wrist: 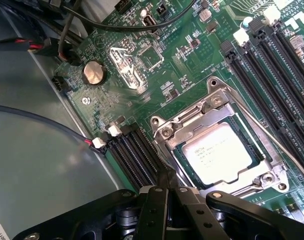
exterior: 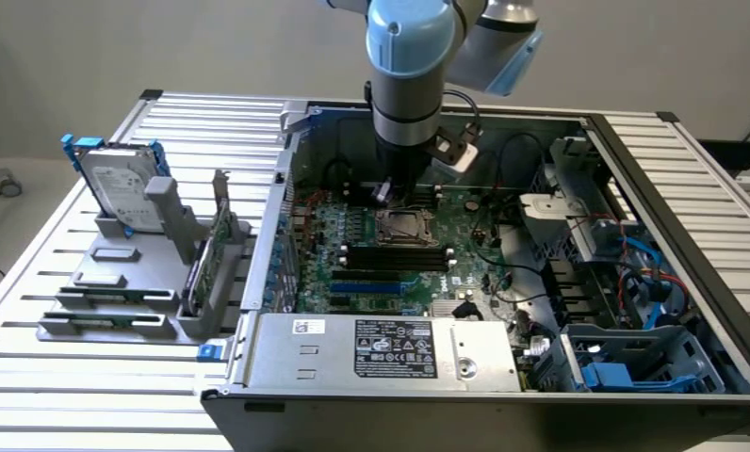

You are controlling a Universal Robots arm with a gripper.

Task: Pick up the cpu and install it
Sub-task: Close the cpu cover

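The cpu (wrist: 219, 152), a square chip with a shiny silver top and small printed text, lies flat inside the metal-framed socket (wrist: 164, 131) on the green motherboard (wrist: 191, 60). The frame is folded down around the chip's edges. My gripper (wrist: 166, 181) is shut, its two black fingertips pressed together with nothing between them, right at the socket frame's edge beside the chip. In the exterior view the arm (exterior: 408, 56) reaches down into the open computer case, with the gripper (exterior: 385, 194) just behind the socket (exterior: 407, 227).
Black memory slots (wrist: 271, 55) flank the socket, with more slots (wrist: 134, 155) beside my fingers. Loose cables (wrist: 37, 120) cross the grey case wall. A hard drive with blue rails (exterior: 118, 184) stands in a grey rack outside the case. The power supply (exterior: 388, 350) sits at the case's front.
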